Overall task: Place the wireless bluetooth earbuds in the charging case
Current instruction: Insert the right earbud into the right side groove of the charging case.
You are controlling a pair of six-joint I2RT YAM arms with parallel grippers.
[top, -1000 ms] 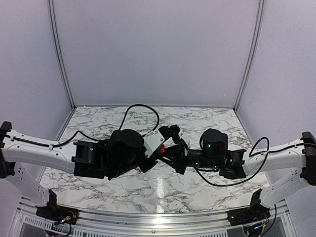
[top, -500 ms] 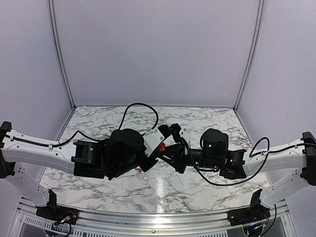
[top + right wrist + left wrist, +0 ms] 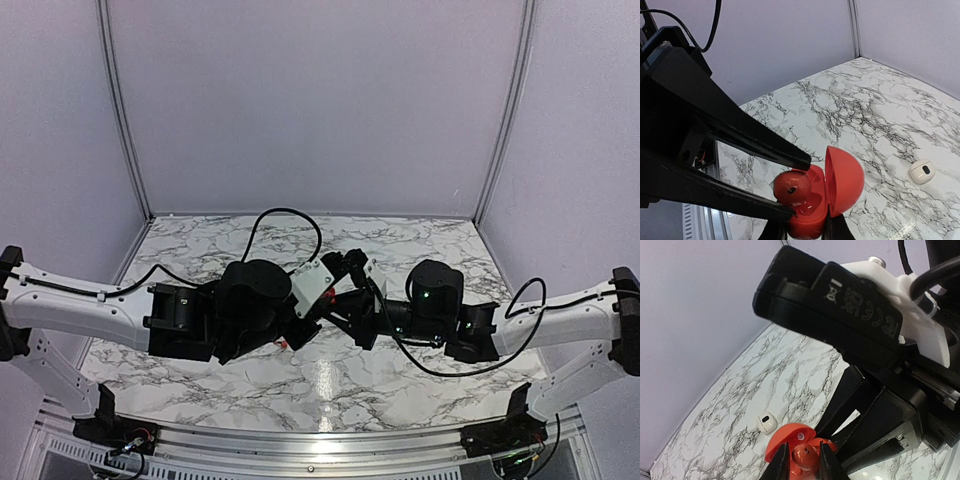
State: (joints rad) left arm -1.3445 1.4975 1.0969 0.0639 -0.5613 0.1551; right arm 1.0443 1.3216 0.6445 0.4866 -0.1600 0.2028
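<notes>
White arm links (image 3: 70, 305), black joints (image 3: 260, 290), looping black cables (image 3: 290, 215), slim black fingers (image 3: 755, 140).

White marble-patterned table (image 3: 200, 250) with grey veins, glossy, catching a bright glare patch toward the near side. Closed in on three sides by plain pale lavender walls (image 3: 320, 100), joined by thin grey corner strips (image 3: 123, 110). Silver metal rail (image 3: 300, 440) along the near edge.

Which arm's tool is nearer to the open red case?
Right. The right tool clamps the red case at its base, touching it on both sides. The left tool sits over the open cup, pinching a red earbud.
</notes>
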